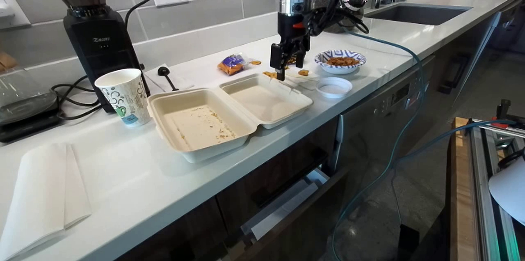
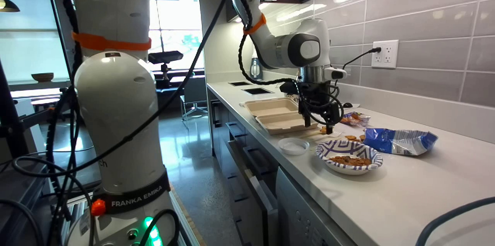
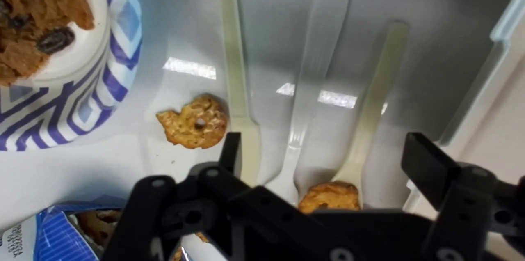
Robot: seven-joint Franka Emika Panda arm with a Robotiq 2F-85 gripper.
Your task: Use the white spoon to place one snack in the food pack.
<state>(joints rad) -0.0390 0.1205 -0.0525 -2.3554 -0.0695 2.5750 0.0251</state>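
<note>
The food pack lies open on the counter in both exterior views, with crumbs in one half. Its edge shows at right in the wrist view. A pale spoon lies on the counter with an orange-brown snack at its bowl end; my gripper partly hides both. A whiter utensil lies beside it, its end partly hidden, so I cannot tell its kind. Another broken snack lies further left. My gripper is open and empty above the utensils, beside the food pack in both exterior views.
A pale knife lies left of the utensils. A blue-patterned bowl of cereal and a small white dish stand near. A blue packet, an orange-blue packet, a paper cup and a coffee grinder stand around.
</note>
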